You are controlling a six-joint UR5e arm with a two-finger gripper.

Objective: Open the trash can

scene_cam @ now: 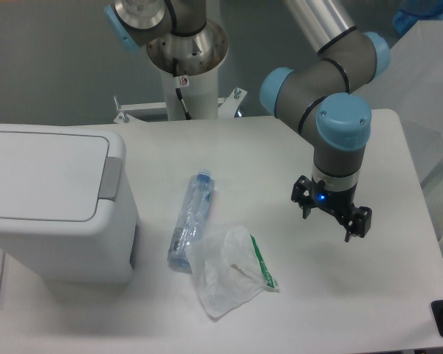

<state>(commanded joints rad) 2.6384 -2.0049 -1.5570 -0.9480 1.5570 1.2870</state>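
The trash can (55, 206) sits closed, lid flat, well away from the gripper (332, 217) across the table, with a clear bottle (190, 220) and a plastic bag (229, 269) lying between them. The fingers are spread and hold nothing, hanging above bare tabletop. The approach looks barely begun; the next move calls for travelling over to the grey push tab (111, 178) and pressing it.

Trash can (55, 236): white body, white lid, grey push tab.
Plastic bottle (190, 220): clear, with blue cap.
Plastic bag (225, 271): clear, crinkled, edged by a green strip.
Table (280, 147): plain white.
Gripper (329, 219): black, lit by a small blue light above.
Robot arm (332, 74): grey links, light blue joint caps.
Arm pedestal (188, 74): white column, silver collar.
Backdrop: dull grey-green.
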